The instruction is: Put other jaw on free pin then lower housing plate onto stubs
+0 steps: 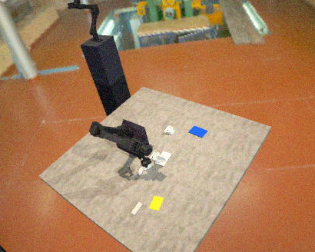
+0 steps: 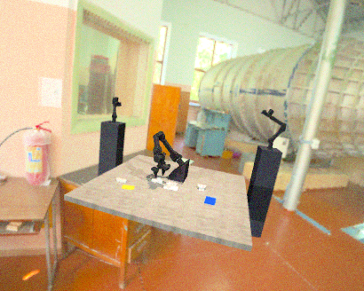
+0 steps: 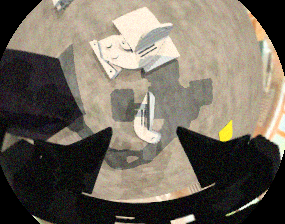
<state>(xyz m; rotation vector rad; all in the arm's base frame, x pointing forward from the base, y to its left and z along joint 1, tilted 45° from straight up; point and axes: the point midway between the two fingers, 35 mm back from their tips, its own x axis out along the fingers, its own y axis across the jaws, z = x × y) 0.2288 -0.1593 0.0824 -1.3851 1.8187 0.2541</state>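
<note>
A white base [image 1: 166,157] [image 2: 170,187] [image 3: 134,24] stands on the table, with a jaw [image 3: 154,37] on it whose grey-white fin rises. A flat white part with round bumps or holes [image 3: 113,52] adjoins it. A loose white curved jaw [image 1: 140,171] [image 2: 156,180] [image 3: 145,129] lies apart from the base on the table. My gripper [image 2: 160,174] [image 3: 145,129] is open and empty above the loose jaw, which shows between and beyond the fingertips in the wrist view. A small white part with dark dots [image 1: 169,130] [image 2: 201,186] stands apart; whether it is the housing plate is unclear.
A blue patch [image 1: 197,131] [image 2: 209,200] and a yellow patch [image 1: 156,203] [image 2: 128,187] [image 3: 226,131] lie on the table. A white block [image 1: 137,208] [image 2: 121,180] is near the yellow one. The dark arm mount [image 1: 137,130] [image 2: 179,171] [image 3: 28,95] stands close to the base.
</note>
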